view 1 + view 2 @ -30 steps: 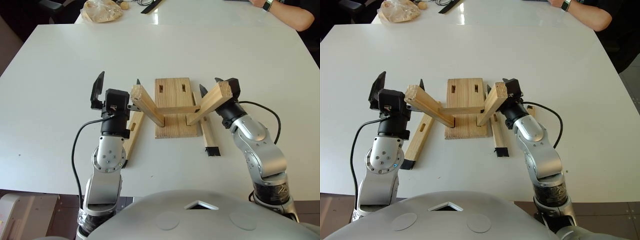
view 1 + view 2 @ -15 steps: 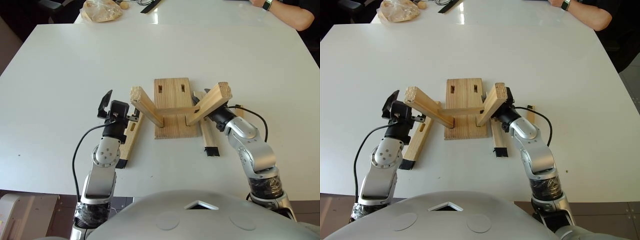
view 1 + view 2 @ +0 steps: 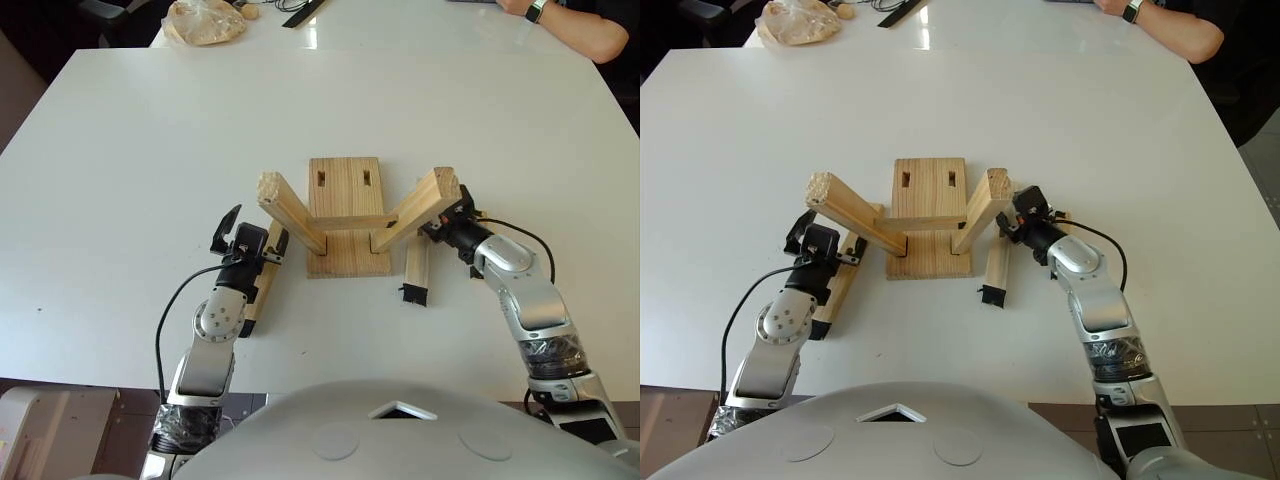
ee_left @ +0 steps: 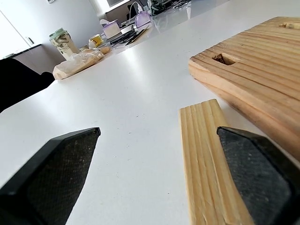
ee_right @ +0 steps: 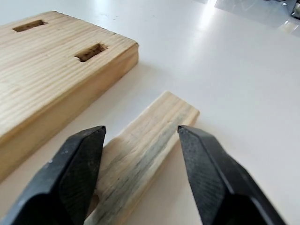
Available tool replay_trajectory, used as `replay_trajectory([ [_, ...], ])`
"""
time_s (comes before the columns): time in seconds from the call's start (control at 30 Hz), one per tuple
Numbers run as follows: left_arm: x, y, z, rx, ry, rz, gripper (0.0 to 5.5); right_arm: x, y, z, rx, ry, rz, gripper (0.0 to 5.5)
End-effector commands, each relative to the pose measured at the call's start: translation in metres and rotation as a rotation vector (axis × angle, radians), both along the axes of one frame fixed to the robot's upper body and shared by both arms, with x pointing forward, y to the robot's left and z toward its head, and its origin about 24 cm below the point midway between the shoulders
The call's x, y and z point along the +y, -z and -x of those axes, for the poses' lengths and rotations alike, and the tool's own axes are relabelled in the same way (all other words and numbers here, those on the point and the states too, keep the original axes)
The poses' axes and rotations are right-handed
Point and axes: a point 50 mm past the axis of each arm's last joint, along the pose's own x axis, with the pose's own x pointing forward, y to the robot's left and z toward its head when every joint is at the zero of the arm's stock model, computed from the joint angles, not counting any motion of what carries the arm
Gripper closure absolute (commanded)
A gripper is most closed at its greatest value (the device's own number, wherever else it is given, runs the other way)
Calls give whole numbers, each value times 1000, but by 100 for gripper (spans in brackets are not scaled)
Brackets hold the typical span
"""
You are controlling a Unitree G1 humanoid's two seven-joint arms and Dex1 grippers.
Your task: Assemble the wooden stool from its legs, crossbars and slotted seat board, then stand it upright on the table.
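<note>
Left of the seat board [image 3: 345, 180], the left gripper [image 4: 158, 133] is straddling a loose leg [image 4: 201, 154], jaws wide. Two slotted-in legs [image 3: 292, 212], joined by a crossbar [image 3: 350, 221], are splaying above the board. Right of it, the right gripper [image 5: 140, 129] is gaping over another flat leg [image 5: 145, 150], both lying lengthwise alongside the board.

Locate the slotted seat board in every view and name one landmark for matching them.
Left eye view: the seat board lies flat mid-scene, under the slanted legs.
Right eye view: same spot.
Left wrist view: the thick plank beside the left loose leg.
Right wrist view: the thick plank beside the right loose leg.
Shared landmark: its slots.
</note>
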Motion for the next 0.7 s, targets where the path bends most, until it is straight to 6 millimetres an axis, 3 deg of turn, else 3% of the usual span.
replay_trajectory([
  [0.03, 26, 7, -4, 71, -71, -49, 87, -33, 13, 11, 56, 45, 104, 267],
  [0.37, 75, 15, -12, 87, -140, -168, 87, -59, -9, -4, -83, -18, 241, 267],
  [0.53, 74, 9, -24, 37, -110, -177, 87, -21, -35, -15, -174, -71, 42, 267],
  [0.7, 59, 3, -31, -5, -41, -186, 87, 14, -42, -3, -152, -165, -64, 267],
])
